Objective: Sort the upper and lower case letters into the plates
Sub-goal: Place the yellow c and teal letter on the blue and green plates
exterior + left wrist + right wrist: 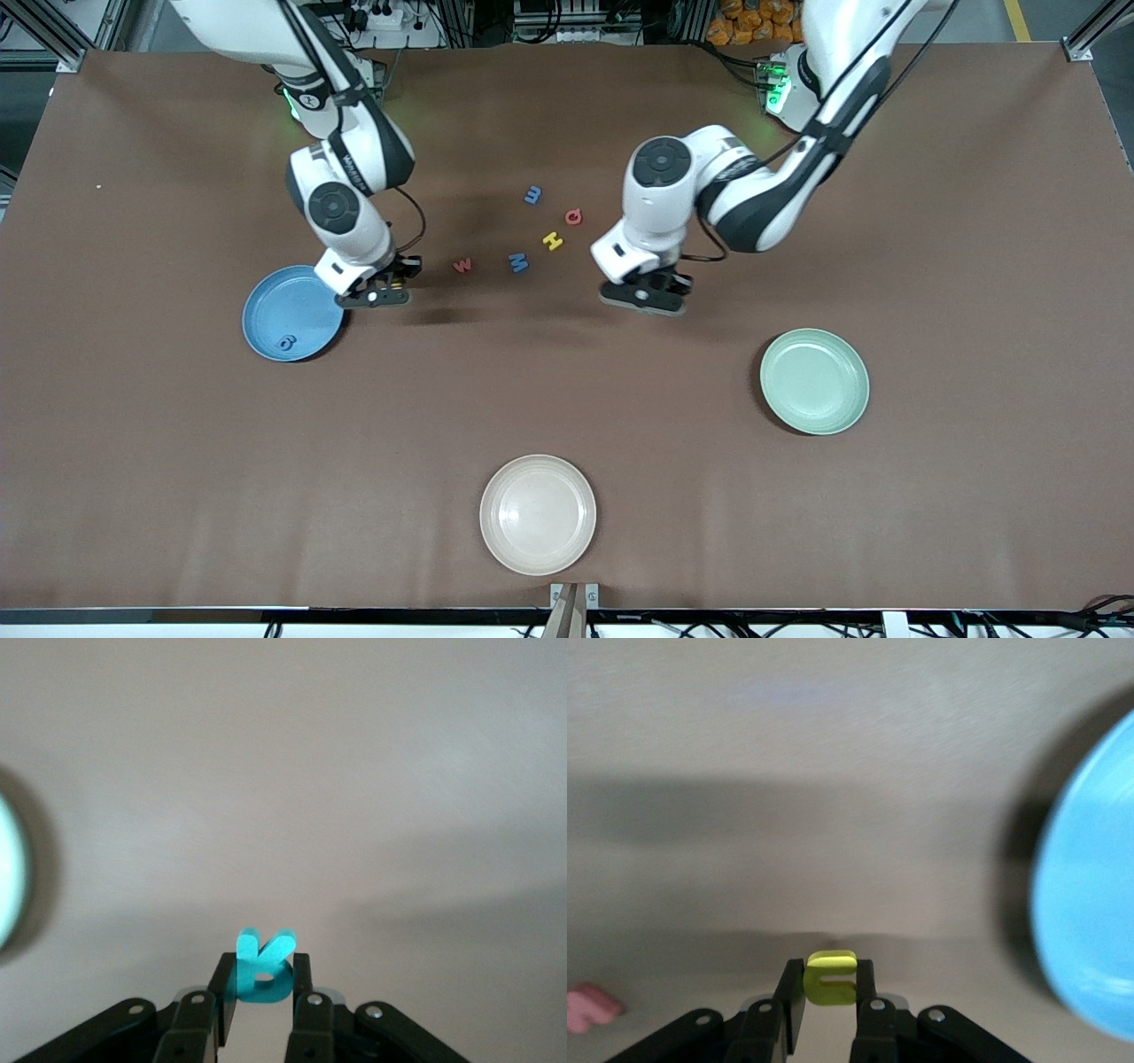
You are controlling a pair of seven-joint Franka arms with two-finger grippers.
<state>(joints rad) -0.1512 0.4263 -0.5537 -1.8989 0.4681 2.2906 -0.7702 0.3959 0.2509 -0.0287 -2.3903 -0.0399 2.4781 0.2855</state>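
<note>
While five letters (534, 232) lie loose, three plates (537, 515) stand apart.

- Left arm reaches in from its base, elbow bent, wrist pointing straight down; the left claw (644, 299) hangs well above the counter.
- Its fingers (302, 985) are clamped together, pinching a small teal letter (260, 971).
- Right arm folds down steeply; the right claw (379, 294) sits low, squeezing a yellow letter (831, 977).
</note>
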